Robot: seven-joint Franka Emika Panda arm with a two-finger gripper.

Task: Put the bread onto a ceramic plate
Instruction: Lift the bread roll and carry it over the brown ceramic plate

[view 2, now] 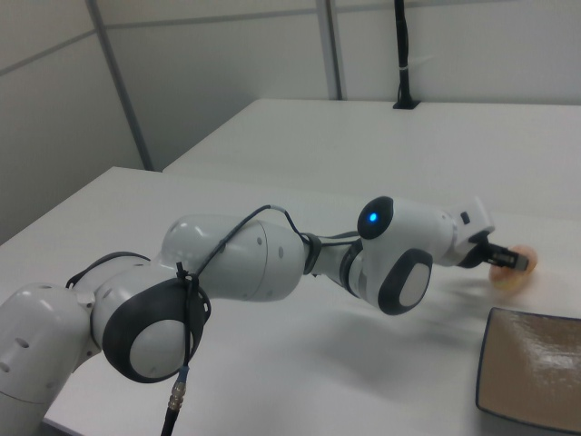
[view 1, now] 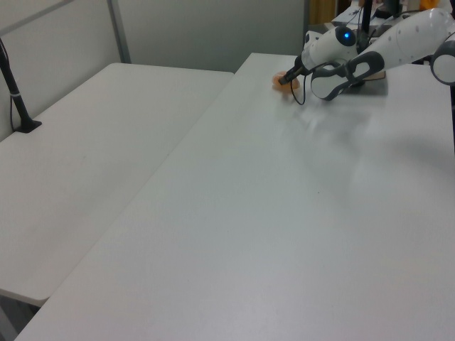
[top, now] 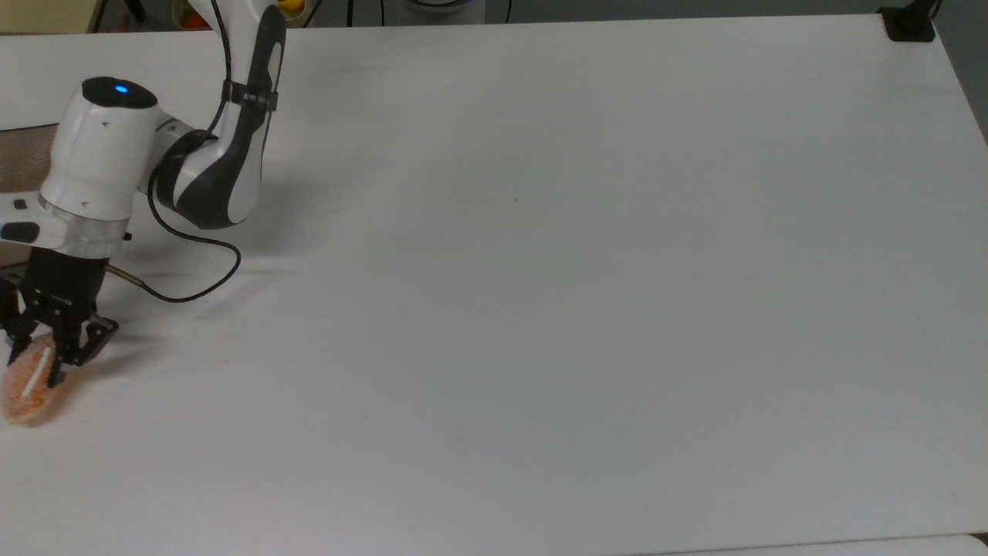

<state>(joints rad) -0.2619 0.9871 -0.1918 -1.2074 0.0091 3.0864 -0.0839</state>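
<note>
Bread [top: 27,390] off ceramic plate [view 2: 531,368].

tool [view 1: 287,78] at bread [view 1: 278,81] | far table [view 1: 234,234] edge

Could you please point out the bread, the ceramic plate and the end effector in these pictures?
bread [top: 23,398], top view, speckled crust below the fingers.
ceramic plate [view 2: 536,368], right view, brown inner surface.
end effector [top: 35,364], top view, midway between the fingertips.

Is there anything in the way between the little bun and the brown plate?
Nothing visible. In the right view the bread sits at the tool, and just bare white table lies between it and the ceramic plate nearer the camera.
</note>
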